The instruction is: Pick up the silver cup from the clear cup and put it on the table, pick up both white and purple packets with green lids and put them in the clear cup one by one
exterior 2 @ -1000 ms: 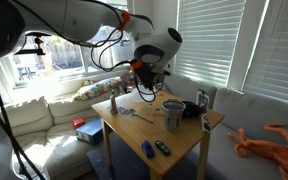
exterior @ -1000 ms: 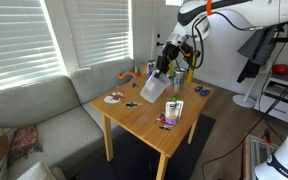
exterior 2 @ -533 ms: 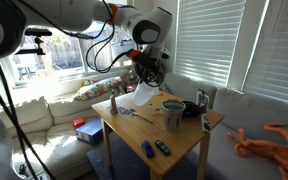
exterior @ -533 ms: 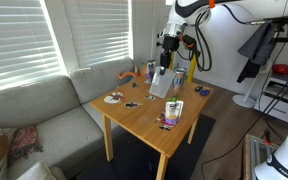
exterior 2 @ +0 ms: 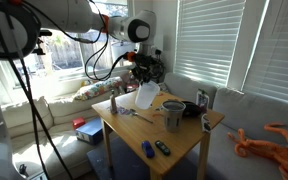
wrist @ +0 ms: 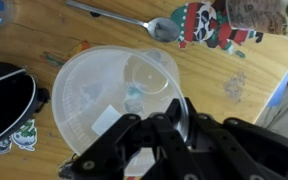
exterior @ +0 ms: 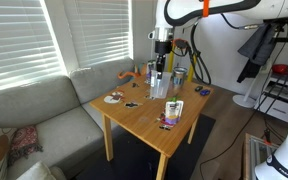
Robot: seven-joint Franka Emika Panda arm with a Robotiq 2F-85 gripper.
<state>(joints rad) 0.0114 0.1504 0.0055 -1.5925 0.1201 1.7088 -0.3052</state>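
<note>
My gripper (wrist: 181,108) is shut on the rim wall of the clear cup (wrist: 114,100), one finger inside and one outside. In both exterior views the clear cup (exterior: 159,86) (exterior 2: 146,95) hangs tilted below the gripper (exterior: 158,66) (exterior 2: 144,78), above the far side of the table (exterior: 144,118) (exterior 2: 184,140). The wrist view looks into the cup, and it seems to hold nothing. The silver cup (exterior 2: 172,112) stands on the table. One white and purple packet (exterior: 174,109) rests near the table's front corner.
A spoon (wrist: 124,17) and a panda sticker (wrist: 209,25) lie on the wood beyond the cup, and a black round object (wrist: 4,100) sits beside it. A pouch stands at the table's back. A grey sofa (exterior: 44,110) runs along the window side.
The arm has turned its wrist with the clear cup in its grip. The cup now hangs more directly below the gripper.
</note>
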